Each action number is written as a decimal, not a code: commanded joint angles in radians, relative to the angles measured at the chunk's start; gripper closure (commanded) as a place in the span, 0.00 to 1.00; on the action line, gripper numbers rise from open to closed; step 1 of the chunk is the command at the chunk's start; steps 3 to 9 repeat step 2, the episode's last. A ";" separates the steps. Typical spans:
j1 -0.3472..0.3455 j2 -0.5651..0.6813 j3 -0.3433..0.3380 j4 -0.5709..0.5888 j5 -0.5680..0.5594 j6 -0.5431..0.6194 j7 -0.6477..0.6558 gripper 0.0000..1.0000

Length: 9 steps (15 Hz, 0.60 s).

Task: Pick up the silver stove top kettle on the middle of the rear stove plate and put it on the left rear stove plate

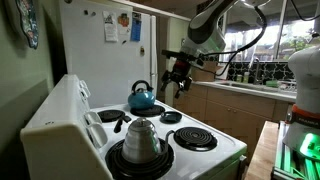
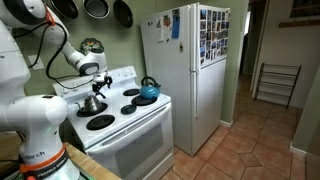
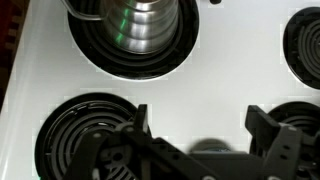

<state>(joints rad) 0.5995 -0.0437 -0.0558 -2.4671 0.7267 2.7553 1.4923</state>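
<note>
The silver stove top kettle (image 1: 140, 138) stands upright on the largest black coil burner (image 1: 162, 163), ringed by a black drip pan. In the wrist view the kettle (image 3: 140, 22) is at the top edge on that burner (image 3: 95, 50). It also shows in an exterior view (image 2: 92, 103). My gripper (image 3: 200, 125) is open and empty. It hovers over the white stove top between the burners, apart from the kettle. The gripper shows in both exterior views (image 1: 177, 82) (image 2: 103, 87), above the stove.
A teal-blue kettle (image 1: 141, 98) (image 2: 148, 91) sits on another burner. Smaller coil burners (image 3: 85, 135) (image 3: 305, 40) lie around my gripper. A white fridge (image 2: 190, 70) stands beside the stove. Pans hang on the wall (image 2: 97, 8) above.
</note>
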 commanded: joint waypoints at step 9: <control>-0.112 -0.001 0.111 0.000 0.002 -0.005 0.000 0.00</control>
